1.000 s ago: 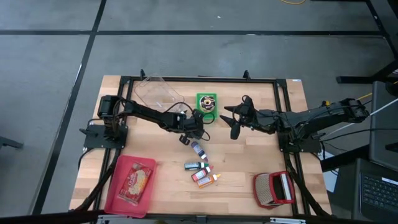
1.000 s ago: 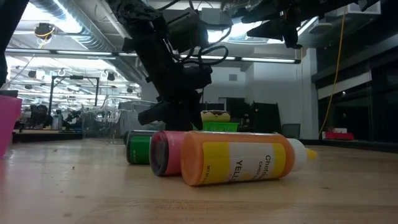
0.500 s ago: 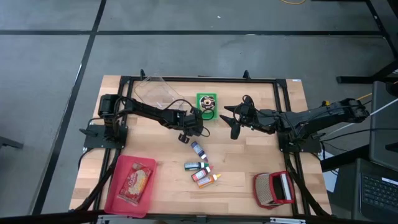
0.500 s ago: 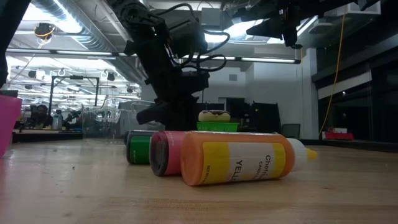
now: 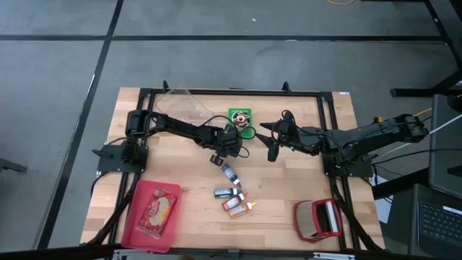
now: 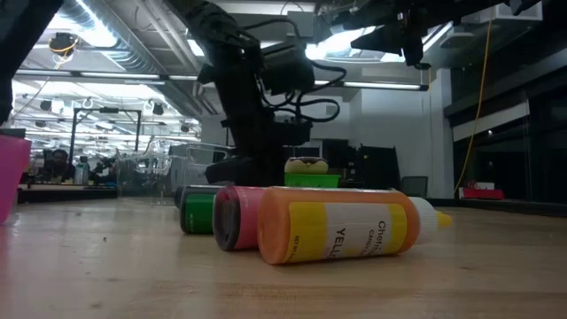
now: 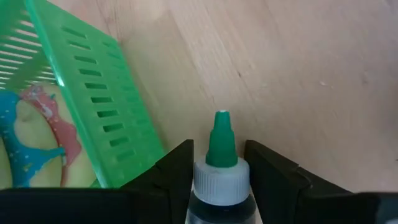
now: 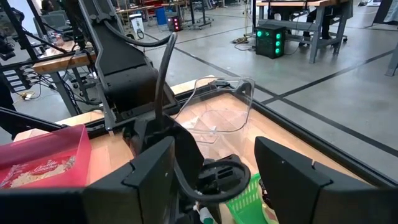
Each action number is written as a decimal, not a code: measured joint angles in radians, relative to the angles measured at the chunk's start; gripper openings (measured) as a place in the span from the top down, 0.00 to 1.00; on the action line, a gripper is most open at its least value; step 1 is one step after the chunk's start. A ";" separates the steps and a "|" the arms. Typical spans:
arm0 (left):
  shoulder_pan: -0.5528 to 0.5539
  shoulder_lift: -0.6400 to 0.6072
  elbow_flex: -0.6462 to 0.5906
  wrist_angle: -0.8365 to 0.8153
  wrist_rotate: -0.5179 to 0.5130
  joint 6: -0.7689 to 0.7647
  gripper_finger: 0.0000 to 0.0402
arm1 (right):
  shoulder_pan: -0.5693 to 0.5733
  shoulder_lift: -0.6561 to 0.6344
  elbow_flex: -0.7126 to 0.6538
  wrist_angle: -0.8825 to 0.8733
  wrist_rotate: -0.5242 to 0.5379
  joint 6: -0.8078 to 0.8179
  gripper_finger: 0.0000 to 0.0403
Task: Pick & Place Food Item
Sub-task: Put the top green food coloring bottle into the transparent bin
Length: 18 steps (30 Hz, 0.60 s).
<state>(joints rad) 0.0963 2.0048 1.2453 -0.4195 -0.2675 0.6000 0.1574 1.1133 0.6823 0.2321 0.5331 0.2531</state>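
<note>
Green-capped bottle (image 7: 219,163) sits between the left gripper (image 7: 217,180) jaws, partly open, grip unconfirmed; likely light, rigid, slippery: clamp the body. Right gripper (image 5: 272,141) waits open

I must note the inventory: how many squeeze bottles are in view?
5. Four lie together mid-table: dark bottle, green bottle, pink bottle, orange bottle. A fifth, the green-tipped bottle, is at the left gripper, hidden from above.

Overhead cam looks straight down on the whole bench (image 5: 289,195); low cam sits at bench level. Both catch the green basket (image 5: 241,118).
</note>
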 joint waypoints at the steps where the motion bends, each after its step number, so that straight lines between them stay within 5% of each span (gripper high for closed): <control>1: 0.000 0.000 0.006 -0.004 -0.002 0.000 0.66 | 0.000 0.000 0.000 0.000 0.000 -0.004 0.44; 6: -0.008 0.008 0.057 -0.065 -0.005 0.000 0.73 | 0.000 0.000 0.000 0.000 -0.003 -0.017 0.44; 18: -0.027 -0.015 0.058 -0.004 0.053 -0.072 0.73 | 0.000 0.000 0.000 -0.001 -0.002 -0.026 0.44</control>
<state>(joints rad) 0.0696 1.9899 1.3029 -0.4234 -0.2143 0.5280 0.1574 1.1133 0.6823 0.2314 0.5308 0.2272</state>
